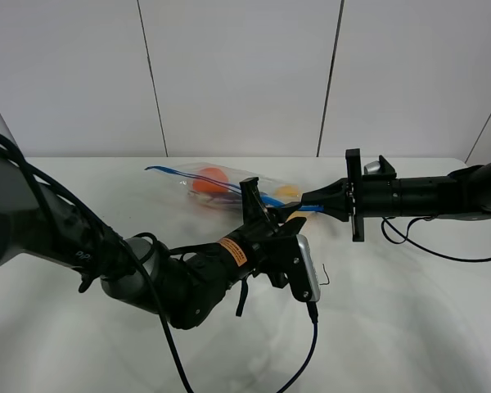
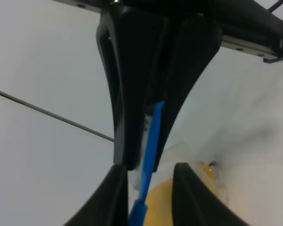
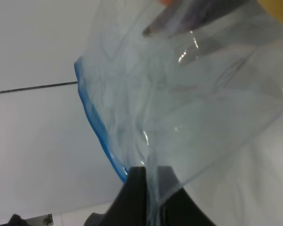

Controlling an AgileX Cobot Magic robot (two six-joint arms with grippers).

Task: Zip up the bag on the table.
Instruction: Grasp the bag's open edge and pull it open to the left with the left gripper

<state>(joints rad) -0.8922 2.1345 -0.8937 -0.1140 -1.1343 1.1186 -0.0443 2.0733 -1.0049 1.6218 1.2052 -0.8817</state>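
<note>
Two robot arms meet over the bag (image 1: 221,182), a clear crinkled pouch lying toward the back of the white bench (image 1: 409,319), near the seam where the bench top meets the pale panelled wall (image 1: 237,74). The right gripper (image 3: 151,174) reaches in from the side and is clamped tight on the bag's near corner, holding up the plastic and the end of the blue zipper strip (image 1: 168,171). The left gripper (image 2: 150,172), coming up from the front, straddles the same strip just beside the right one. Its fingers stand narrowly apart with the blue band between them and a gap visible on one side. An orange toy (image 1: 210,180) and a yellow toy (image 1: 288,193) show through the plastic. The strip runs along the bag's far edge, away from both grippers toward the left of the overhead view. The left arm's forearm and its silver wrist camera (image 1: 308,270) appear below the bag in the overhead view. A black cable (image 1: 311,352) trails from that camera across the front of the bench, and another cable (image 1: 430,247) loops under the right arm. White bench top spreads wide to either side of the bag and in front of it.
</note>
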